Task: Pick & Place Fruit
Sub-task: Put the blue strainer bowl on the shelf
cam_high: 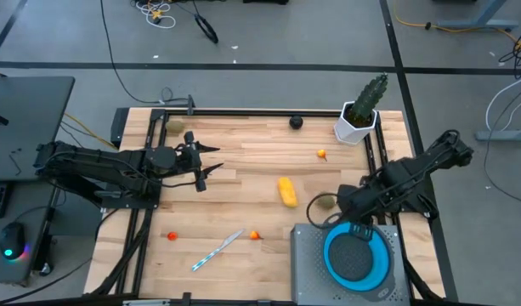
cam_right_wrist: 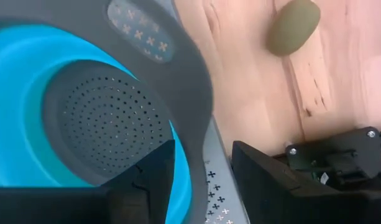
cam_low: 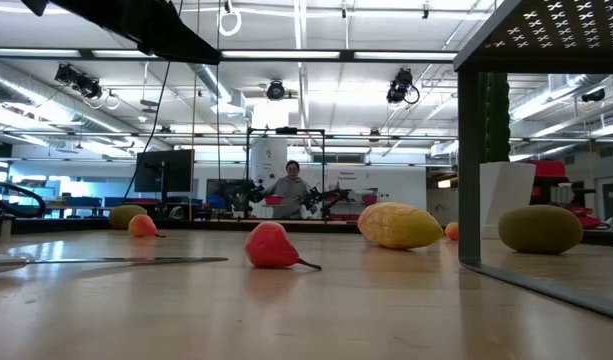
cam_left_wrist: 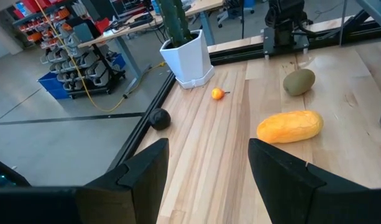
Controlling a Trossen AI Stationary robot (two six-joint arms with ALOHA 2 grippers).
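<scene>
Left tool (cam_high: 204, 164) hovers over left desk (cam_high: 243, 153), fingers apart, empty. Tiny orange-red fruit: one near-left (cam_high: 172, 236), one near centre (cam_high: 255, 235), one far right of centre (cam_high: 321, 154); light, likely roll, pinch across body, not stem. Yellow oblong fruit (cam_high: 286, 191) mid-desk: smooth, looks rigid; grip across narrow middle. Black ball (cam_high: 296, 122) at far edge: may slip. Olive-brown oval (cam_high: 326, 201) just left of right tool (cam_high: 343, 223). Right tool apart, empty, at far edge of blue colander (cam_high: 356, 257).
</scene>
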